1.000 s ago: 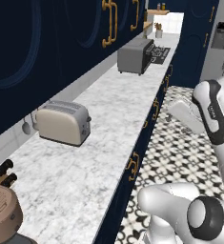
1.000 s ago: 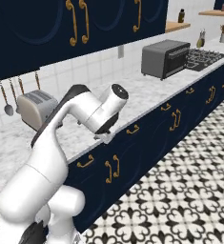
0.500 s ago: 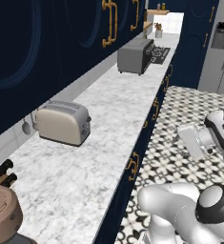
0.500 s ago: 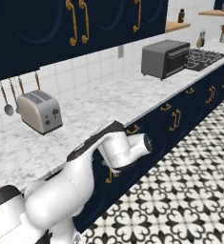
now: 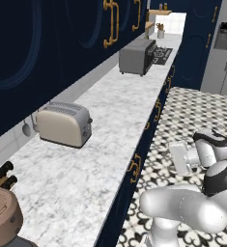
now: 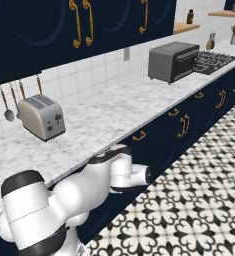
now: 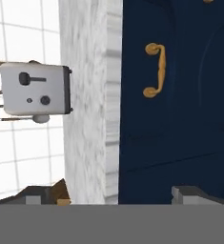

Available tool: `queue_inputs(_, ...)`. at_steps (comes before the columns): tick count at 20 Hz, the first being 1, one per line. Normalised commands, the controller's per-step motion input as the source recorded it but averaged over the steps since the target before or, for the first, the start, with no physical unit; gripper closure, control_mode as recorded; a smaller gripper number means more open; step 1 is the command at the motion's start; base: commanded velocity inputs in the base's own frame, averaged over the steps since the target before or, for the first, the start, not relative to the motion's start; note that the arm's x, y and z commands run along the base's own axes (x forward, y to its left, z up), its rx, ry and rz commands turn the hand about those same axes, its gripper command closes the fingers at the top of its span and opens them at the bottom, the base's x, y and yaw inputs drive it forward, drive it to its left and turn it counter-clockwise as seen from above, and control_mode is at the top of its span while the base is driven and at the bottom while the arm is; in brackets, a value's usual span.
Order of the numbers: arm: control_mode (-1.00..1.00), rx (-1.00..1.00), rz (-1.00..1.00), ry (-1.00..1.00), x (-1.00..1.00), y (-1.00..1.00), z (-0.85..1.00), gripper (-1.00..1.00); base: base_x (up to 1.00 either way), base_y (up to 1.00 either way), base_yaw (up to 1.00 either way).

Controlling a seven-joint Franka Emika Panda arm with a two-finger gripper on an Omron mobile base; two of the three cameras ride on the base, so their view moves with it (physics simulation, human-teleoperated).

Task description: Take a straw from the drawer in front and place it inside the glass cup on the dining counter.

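One brass handle (image 7: pixel 155 70) on the closed drawer (image 7: pixel 175 95) is faced by the empty, parted claw (image 7: pixel 118 195); stiff and slim, it should be gripped mid-bar.

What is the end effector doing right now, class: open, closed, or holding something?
End effector: open and holding nothing; its two tips stand wide apart, pointed at the drawer front with the brass handle.

Evenly and softly lit, rendered flat, without glare or hard shadows. Brightest on the white marble worktop (image 5: pixel 110 125) and far wall; navy cabinet fronts (image 7: pixel 175 95) nearly black. Slightly coarse, blocky edges throughout.
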Motion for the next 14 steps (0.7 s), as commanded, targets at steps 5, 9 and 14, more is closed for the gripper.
queue_inputs(5,-1.0,0.07,0.0,0.0,0.6,0.45,-0.43,-1.0,0.0,0.0,0.0)
queue_inputs(9,-1.0,0.08,0.0,0.0,0.64,0.39,-0.51,-1.0,0.0,0.0,0.0)
queue_inputs(14,-1.0,0.09,0.0,0.0,0.36,0.04,-0.66,-1.0,0.0,0.0,0.0)
